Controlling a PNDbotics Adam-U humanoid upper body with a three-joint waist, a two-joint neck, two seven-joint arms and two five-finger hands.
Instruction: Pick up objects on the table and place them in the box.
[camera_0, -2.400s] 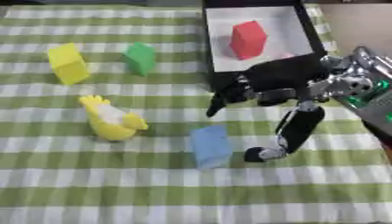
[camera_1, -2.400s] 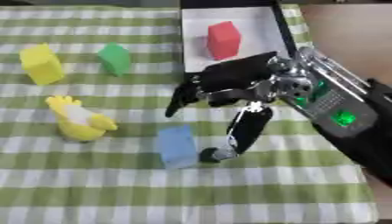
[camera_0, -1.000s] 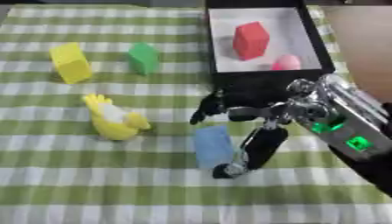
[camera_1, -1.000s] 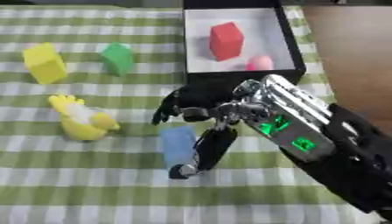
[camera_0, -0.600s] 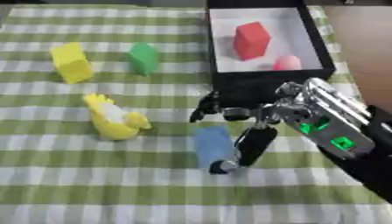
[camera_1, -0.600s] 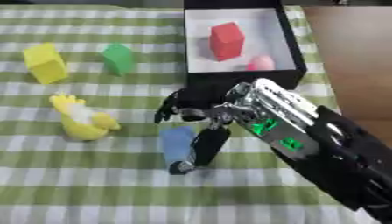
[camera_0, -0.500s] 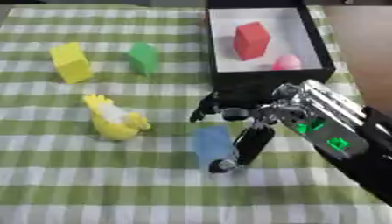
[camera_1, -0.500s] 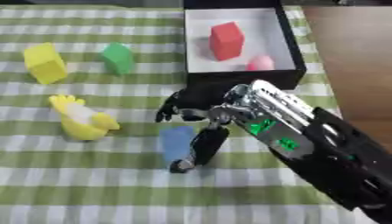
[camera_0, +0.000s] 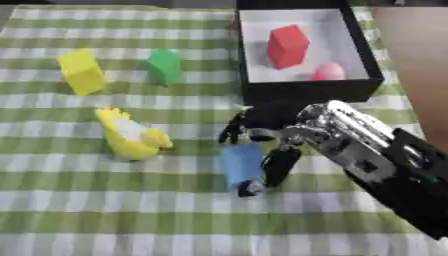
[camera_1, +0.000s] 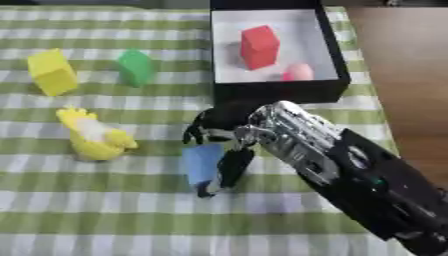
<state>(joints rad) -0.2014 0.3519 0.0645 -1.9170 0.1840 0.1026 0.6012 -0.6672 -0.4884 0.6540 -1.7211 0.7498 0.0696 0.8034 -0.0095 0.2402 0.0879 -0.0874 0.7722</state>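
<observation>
1. We log the blue block (camera_0: 241, 163) on the checked cloth (camera_0: 105, 210), with the right hand (camera_0: 273, 131) curled round it: thumb at its right side, fingers at its far side.
2. The box (camera_0: 308, 91) holds a red block (camera_0: 287, 46) and a pink object (camera_0: 329, 71).

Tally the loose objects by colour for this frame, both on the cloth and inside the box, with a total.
Yellow: 2, the yellow block and the yellow toy
Green: 1, the green block
Blue: 1, the blue block, with the right hand at it
Red: 1, the red block in the box
Pink: 1, the pink object in the box
Total: 6
</observation>
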